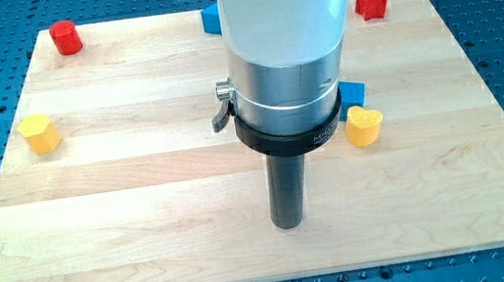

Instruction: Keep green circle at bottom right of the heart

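A yellow heart point(364, 126) lies on the wooden board point(123, 208), right of centre. A blue block point(353, 93) sits just above it, partly hidden by the arm. My tip point(289, 223) rests on the board below and to the left of the heart, well apart from it. No green circle shows in the view; the arm's body covers the upper middle of the board.
A red cylinder point(66, 36) sits at the top left corner. A red star-like block point(372, 0) sits at the top right. A yellow hexagon-like block point(39, 133) lies at the left. Another blue block point(211, 19) shows at the top, partly behind the arm.
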`<control>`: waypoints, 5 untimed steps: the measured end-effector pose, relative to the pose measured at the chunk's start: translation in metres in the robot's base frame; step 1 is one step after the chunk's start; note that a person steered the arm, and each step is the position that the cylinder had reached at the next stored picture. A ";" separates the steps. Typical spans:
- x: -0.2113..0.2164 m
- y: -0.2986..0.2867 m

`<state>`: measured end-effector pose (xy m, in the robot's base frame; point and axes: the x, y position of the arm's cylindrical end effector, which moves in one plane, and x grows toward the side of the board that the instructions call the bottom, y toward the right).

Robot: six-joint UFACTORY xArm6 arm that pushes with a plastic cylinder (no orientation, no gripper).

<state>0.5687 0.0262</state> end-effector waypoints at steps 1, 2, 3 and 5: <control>-0.004 0.000; -0.007 0.031; -0.002 0.062; -0.020 0.064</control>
<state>0.5492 0.0902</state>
